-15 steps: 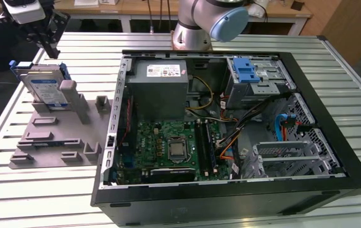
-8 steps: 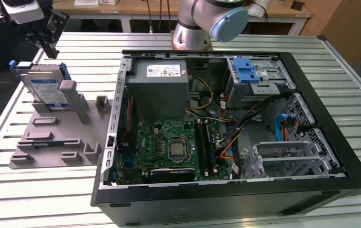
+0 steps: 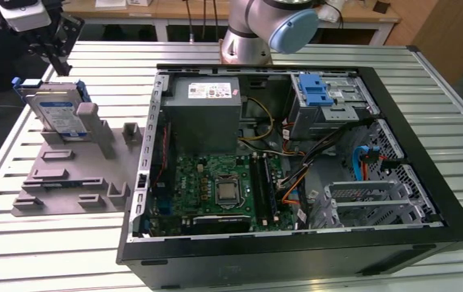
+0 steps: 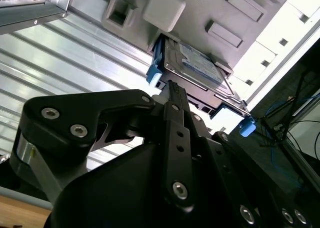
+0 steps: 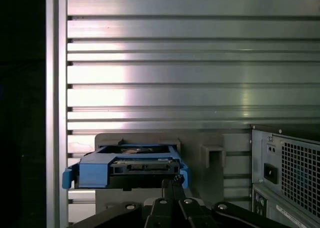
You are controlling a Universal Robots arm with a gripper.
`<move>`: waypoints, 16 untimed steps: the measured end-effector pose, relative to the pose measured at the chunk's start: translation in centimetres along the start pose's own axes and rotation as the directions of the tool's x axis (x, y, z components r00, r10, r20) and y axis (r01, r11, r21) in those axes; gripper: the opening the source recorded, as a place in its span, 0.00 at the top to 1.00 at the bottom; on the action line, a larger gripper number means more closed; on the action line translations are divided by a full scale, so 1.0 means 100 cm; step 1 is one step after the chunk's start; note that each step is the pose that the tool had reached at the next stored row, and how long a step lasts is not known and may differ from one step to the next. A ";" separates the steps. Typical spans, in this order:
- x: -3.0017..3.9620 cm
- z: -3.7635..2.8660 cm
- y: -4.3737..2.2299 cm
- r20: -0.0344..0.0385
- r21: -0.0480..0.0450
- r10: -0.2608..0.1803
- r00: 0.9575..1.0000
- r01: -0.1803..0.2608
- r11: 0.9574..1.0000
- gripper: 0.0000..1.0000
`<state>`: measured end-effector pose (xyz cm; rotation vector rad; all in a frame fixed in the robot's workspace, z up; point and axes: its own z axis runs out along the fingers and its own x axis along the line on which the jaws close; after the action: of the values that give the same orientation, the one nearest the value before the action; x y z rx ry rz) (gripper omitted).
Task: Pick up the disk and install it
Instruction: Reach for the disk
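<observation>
disk (image 3: 58,115) stood upright on its edge in the grey holder (image 3: 69,182) at the exterior view's far left, just below the hand (image 3: 59,61), which looked closed and empty.

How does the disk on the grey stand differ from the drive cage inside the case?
Place: the disk stands on edge on the grey stand outside the case; the drive cage sits inside it. Blue part: the disk has a bracket round its edges; the cage a latch on top. Surface: the disk carries a label; the cage is bare metal. Both are silver.
</observation>
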<state>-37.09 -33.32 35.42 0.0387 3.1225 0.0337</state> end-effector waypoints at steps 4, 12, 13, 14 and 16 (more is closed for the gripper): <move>0.0033 0.0001 -0.0001 0.000 0.000 -0.002 1.000 0.002 1.000 0.89; 0.0175 0.0008 0.0004 0.000 0.000 -0.003 1.000 0.003 1.000 0.89; 0.0191 0.0009 0.0007 0.000 0.000 -0.003 1.000 0.003 1.000 0.89; 0.0206 0.0009 0.0010 0.000 0.000 -0.003 1.000 0.003 1.000 0.89; 0.0232 0.0011 0.0014 0.000 0.000 -0.003 1.000 0.003 1.000 0.89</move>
<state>-39.40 -33.12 35.27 0.0336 3.1226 0.0337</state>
